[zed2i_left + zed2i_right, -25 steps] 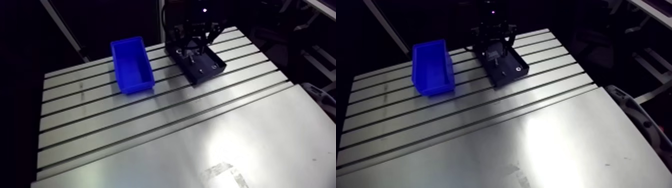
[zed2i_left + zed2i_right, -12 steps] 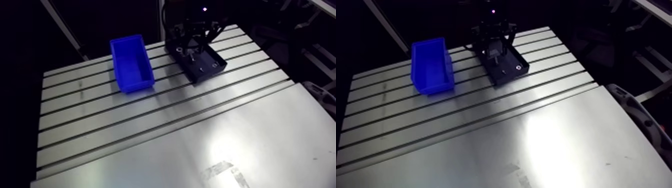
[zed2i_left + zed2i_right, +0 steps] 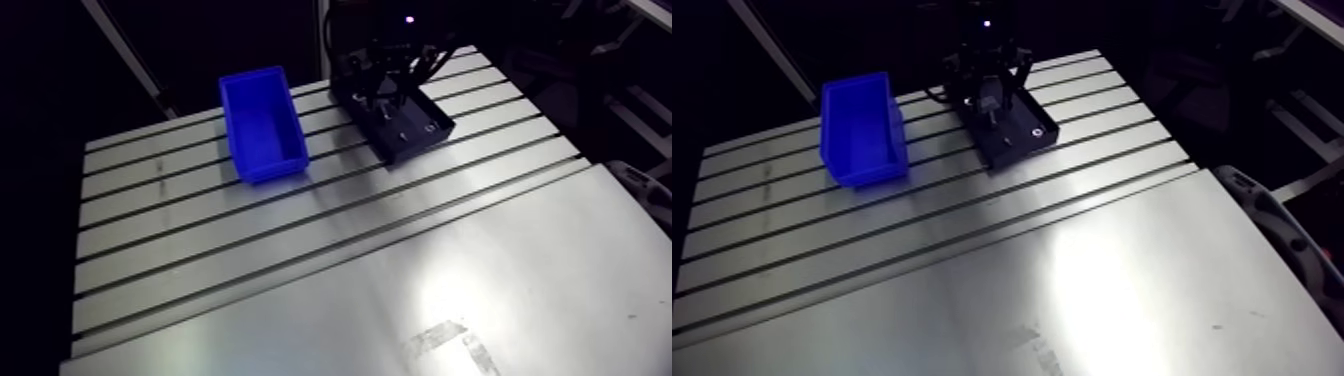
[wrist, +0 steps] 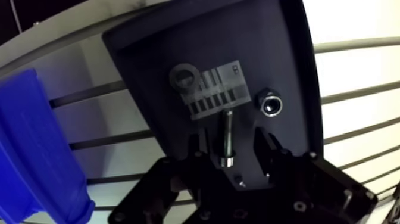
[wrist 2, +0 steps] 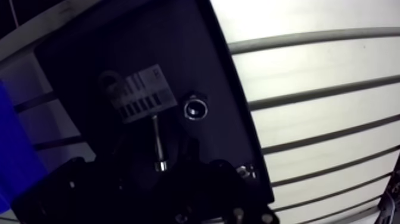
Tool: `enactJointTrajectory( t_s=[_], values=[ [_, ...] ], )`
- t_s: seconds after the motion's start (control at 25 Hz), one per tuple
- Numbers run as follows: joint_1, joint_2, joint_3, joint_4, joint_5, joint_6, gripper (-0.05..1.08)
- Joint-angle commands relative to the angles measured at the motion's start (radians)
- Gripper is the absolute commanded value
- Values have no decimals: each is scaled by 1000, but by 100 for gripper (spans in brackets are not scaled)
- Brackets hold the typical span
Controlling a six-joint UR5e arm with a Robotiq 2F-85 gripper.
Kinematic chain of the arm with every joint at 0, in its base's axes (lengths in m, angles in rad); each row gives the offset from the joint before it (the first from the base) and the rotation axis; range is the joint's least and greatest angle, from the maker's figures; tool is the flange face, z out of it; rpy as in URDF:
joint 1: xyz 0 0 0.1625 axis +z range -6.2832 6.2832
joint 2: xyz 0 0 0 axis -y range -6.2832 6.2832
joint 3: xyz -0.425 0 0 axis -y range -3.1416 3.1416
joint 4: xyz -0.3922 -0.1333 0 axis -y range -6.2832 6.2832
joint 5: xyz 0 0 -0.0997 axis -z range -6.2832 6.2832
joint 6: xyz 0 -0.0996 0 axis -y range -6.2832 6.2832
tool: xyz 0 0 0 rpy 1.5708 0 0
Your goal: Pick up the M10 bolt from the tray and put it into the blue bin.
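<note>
1. The gripper [image 4: 229, 146], fingers spread apart, straddles the M10 bolt [image 4: 227, 128] lying in the black tray [image 4: 149, 53].
2. Grasp, lift and drop remain; the blue bin [image 3: 262, 125] sits upper left in the arm view.

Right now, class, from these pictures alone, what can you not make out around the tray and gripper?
Label print on the tray: blurred, wrist view.
Bolt thread size: too small in both views.
Bin: cut off by the wrist view's edge.
Whether the gripper touches the tray: hidden under the gripper itself, wrist view.
</note>
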Motion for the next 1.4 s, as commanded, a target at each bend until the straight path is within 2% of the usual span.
enactJointTrajectory(
  t_s=[0.04,0.52,1.4],
  values=[
    [0,3,2,0,-1,-1,54],
    [0,3,3,-1,-2,-2,64],
    [3,3,19,-21,-2,-5,77]
  ],
)
